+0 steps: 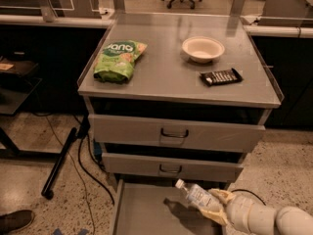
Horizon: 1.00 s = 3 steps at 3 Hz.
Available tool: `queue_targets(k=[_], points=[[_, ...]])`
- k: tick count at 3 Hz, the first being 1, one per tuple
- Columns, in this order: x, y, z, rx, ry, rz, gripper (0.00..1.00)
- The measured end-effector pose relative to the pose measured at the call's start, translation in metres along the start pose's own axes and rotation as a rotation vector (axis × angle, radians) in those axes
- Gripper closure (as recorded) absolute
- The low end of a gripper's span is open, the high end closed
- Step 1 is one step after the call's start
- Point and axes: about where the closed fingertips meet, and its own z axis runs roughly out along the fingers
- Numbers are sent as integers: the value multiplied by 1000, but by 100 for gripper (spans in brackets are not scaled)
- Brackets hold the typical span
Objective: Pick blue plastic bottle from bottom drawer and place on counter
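Grey sheet metal makes up the squarish counter (pixel 166 84) on top of the drawer cabinet. A green crinkled snack bag (pixel 119 60) lies near its left edge. A shallow white round bowl (pixel 203 49) sits toward the back right corner. A dark rectangular chocolate bar in its wrapper (pixel 221 77) lies just in front of the bowl, near the right edge.

Below the front edge, the top grey drawer with a dark loop handle (pixel 174 132) and the middle grey drawer with the same kind of handle (pixel 170 169) both stand pushed in.

The bottom drawer (pixel 139 212), a shallow grey tray, is pulled out beneath them. Over its right part the pale two-fingered hand (pixel 211 205) reaches in from the lower right. Its yellowish fingers (pixel 218 196) are clamped around the lower body of the small clear blue plastic bottle with a white screw cap (pixel 194 195).

The bottle is tilted, with the cap pointing up and left, just under the middle drawer's front. Its dark shadow falls on the tray floor. Those two drawer fronts and the counter's front edge stand directly above the bottle.

On the speckled floor to the left lie a black cable (pixel 80 168) and a slanted black pole (pixel 58 163).
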Motion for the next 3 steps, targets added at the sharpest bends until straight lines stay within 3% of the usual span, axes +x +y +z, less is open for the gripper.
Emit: queue_targets(k=[2, 3], points=[[-11, -5, 1, 24, -51, 7, 100], [-46, -29, -11, 110, -161, -13, 100]])
